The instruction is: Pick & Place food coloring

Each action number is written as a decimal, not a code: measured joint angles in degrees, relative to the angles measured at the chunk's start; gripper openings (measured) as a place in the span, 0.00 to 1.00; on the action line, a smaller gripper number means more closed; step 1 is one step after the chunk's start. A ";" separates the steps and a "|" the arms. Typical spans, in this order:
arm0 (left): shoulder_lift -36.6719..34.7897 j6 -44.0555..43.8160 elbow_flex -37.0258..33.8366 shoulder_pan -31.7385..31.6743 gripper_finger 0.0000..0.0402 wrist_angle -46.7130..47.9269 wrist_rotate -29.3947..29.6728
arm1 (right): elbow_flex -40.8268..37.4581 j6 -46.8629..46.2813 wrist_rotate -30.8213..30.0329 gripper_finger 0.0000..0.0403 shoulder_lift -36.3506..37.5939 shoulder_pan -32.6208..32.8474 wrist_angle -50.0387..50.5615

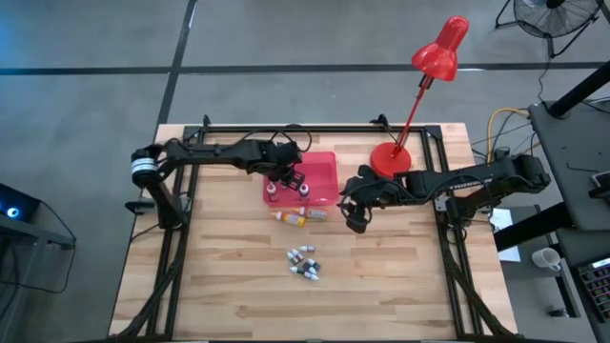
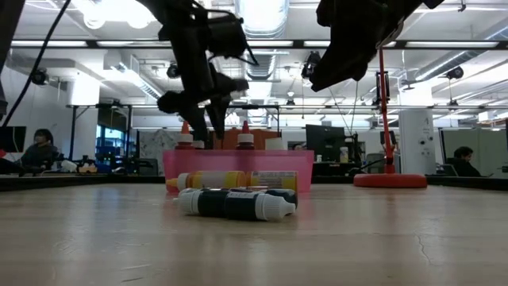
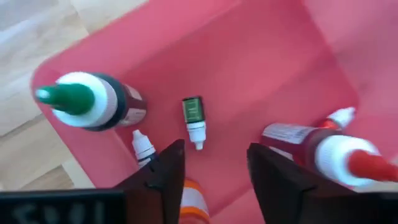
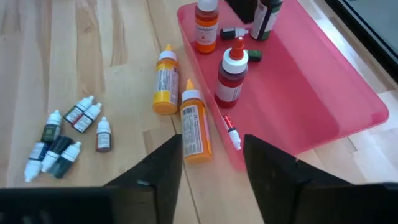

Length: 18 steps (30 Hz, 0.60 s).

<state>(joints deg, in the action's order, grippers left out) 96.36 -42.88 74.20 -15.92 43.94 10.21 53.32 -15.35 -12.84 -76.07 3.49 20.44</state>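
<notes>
Spread above the red tray, the left end effector hangs over a tiny green dropper bottle lying inside. Right end effector, also spread and empty, hovers over the bench beside the tray; more small dropper bottles lie clustered mid-bench.

1. The left gripper hangs over a shallow red tray, its two dark jaws parted with an empty gap between them.
2. A tiny dark green dropper bottle with a white tip lies flat on the tray floor, just beyond the jaws.
3. A larger bottle with a green cap stands near one corner.
4. A larger red-capped bottle stands beside one jaw.
5. A small white-capped bottle lies by the other jaw.
6. Pale wooden surface shows past the tray's edge.
</notes>
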 joint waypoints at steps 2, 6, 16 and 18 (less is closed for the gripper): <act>-1.47 -0.01 1.06 0.01 0.40 0.21 -0.04 | -0.08 1.29 0.00 0.46 0.00 0.00 0.04; -5.88 4.43 3.74 2.13 0.42 0.87 0.33 | -0.15 4.52 4.21 0.52 -0.55 -0.02 -0.21; -18.55 4.18 3.64 11.37 0.42 4.26 8.39 | -0.25 6.12 10.74 0.50 -12.51 2.91 -0.08; -20.59 2.90 2.60 12.91 0.42 4.63 9.19 | -0.26 6.02 11.43 0.51 -14.95 3.42 -0.24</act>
<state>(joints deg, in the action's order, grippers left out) 75.76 -39.98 76.80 -3.01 48.57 19.41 53.06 -9.33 -1.41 -91.03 6.91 20.21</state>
